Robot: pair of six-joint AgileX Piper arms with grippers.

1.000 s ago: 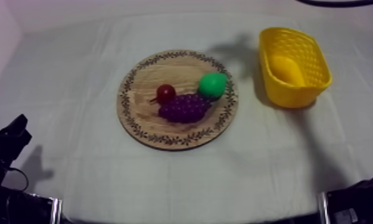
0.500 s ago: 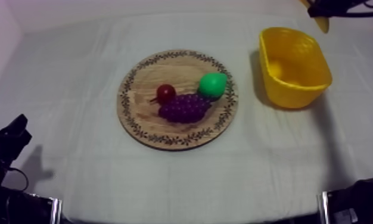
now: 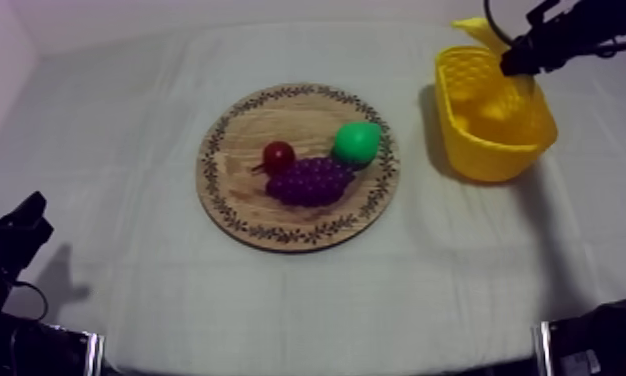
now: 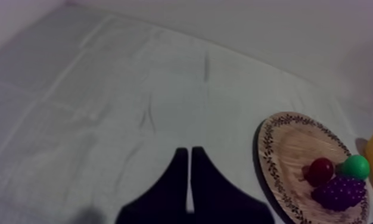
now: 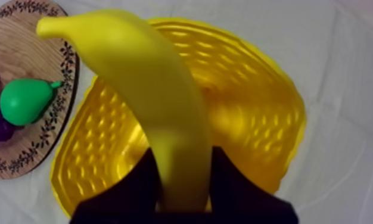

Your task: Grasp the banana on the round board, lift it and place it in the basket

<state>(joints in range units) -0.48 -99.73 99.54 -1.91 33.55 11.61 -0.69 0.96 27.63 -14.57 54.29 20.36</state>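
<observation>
- The right gripper [image 3: 514, 62] hangs at the upper right of the top view, over the far rim of the basket [image 3: 492, 150]. Its jaws pinch the banana [image 3: 477, 30].
- Seen from the right wrist, the two black fingers [image 5: 138, 184] clamp one end of the banana [image 5: 147, 95]. The rest of it reaches out over the basket's open mouth [image 5: 266, 119].
- The board [image 3: 237, 200] lies at the middle of the top view, well apart from the basket.
- On the board a pear [image 3: 357, 143], grapes [image 3: 312, 182] and a small red fruit [image 3: 278, 155] sit bunched close together.
- The left gripper [image 3: 17, 235] sits at the lower left of the top view, over bare cloth [image 3: 137, 120].
- In the left wrist view its jaws are pressed together into a narrow wedge [image 4: 189, 152], with nothing between them. The board [image 4: 284, 149] is off to one side.
</observation>
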